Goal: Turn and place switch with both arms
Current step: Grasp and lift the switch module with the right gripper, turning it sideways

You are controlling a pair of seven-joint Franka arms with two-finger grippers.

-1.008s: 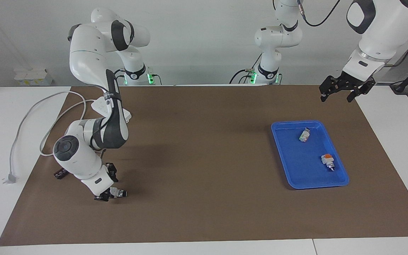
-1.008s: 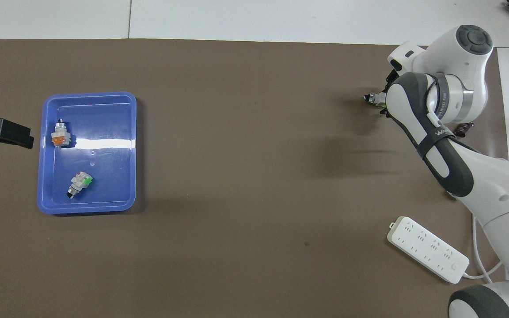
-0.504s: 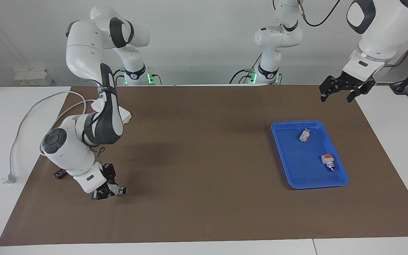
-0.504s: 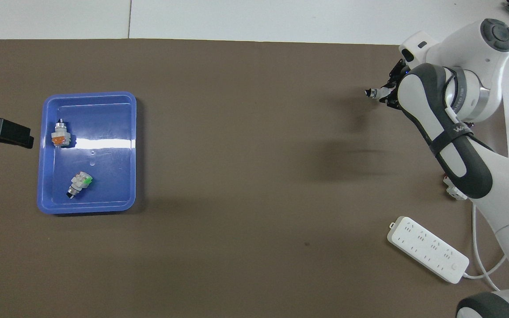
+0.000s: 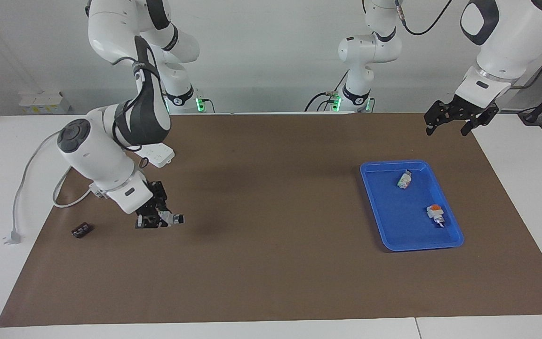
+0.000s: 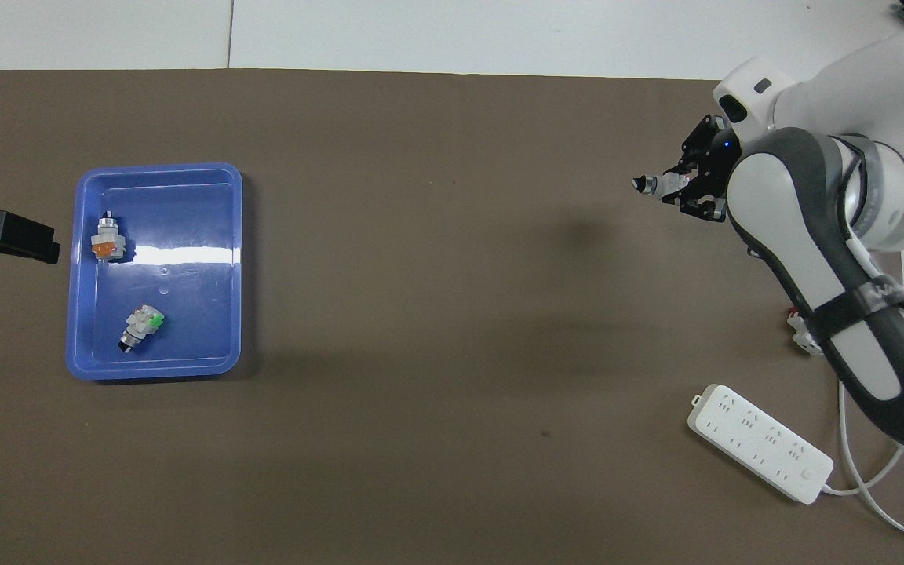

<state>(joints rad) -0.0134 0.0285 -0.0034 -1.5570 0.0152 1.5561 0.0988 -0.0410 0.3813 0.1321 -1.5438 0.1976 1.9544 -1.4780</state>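
Overhead view: blue tray [image 6: 236,259] at the left arm's end of the mat, holding two selector switches apart from each other, an orange-faced one [image 6: 107,240] farther from the robots and a green-faced one [image 6: 142,325] nearer. Right gripper [image 5: 160,219], raised over the mat at the right arm's end, is clamped on the switch [image 5: 173,219], black knob end sticking out sideways. Left gripper [image 5: 457,118], fingers spread and empty, waits in the air off the tray's end.

A robotics lab: two large white jointed robot arms [image 5: 111,155] bolted beside a brown-matted white table [image 5: 271,282], plain white wall.
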